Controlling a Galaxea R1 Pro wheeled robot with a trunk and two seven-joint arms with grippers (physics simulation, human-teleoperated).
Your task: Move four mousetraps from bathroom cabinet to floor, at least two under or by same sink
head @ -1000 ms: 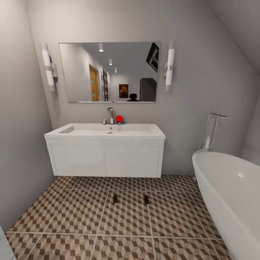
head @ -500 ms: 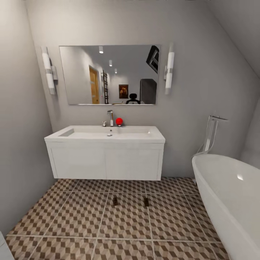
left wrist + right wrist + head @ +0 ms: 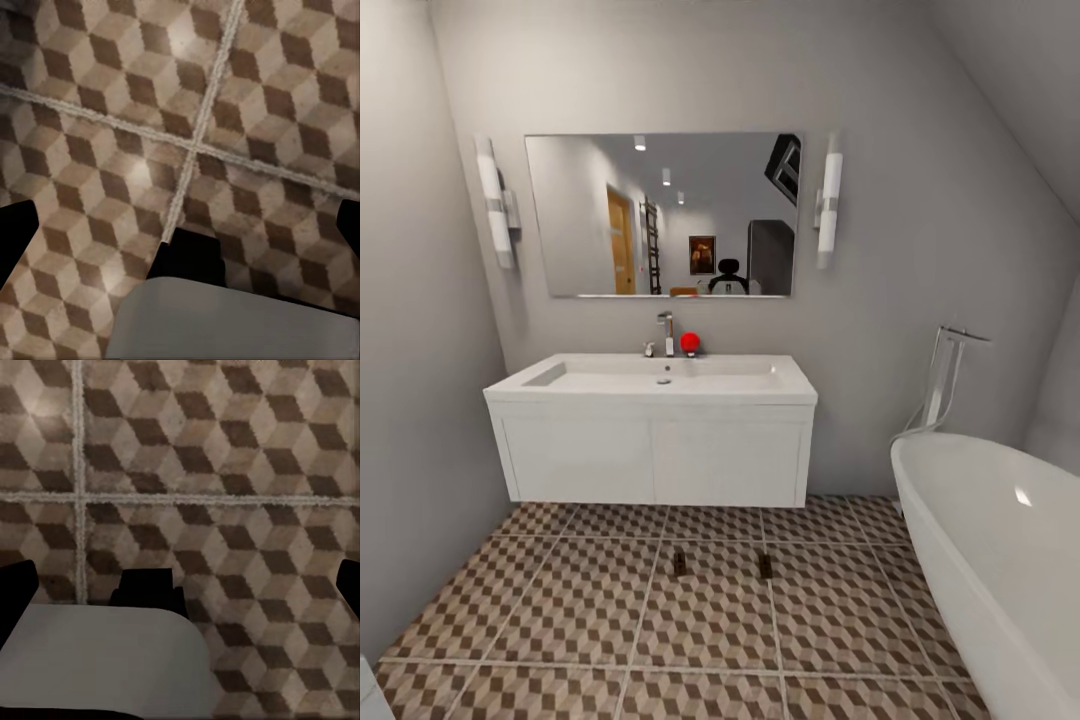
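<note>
Mousetraps on bathroom floor

The head view looks forward and slightly down, from a few tiles back, at a white wall-hung basin unit beneath a wide rectangular mirror. Both wrist views face down, close over the brown, beige and white cube-patterned tile floor, which is what all three views share.
</note>
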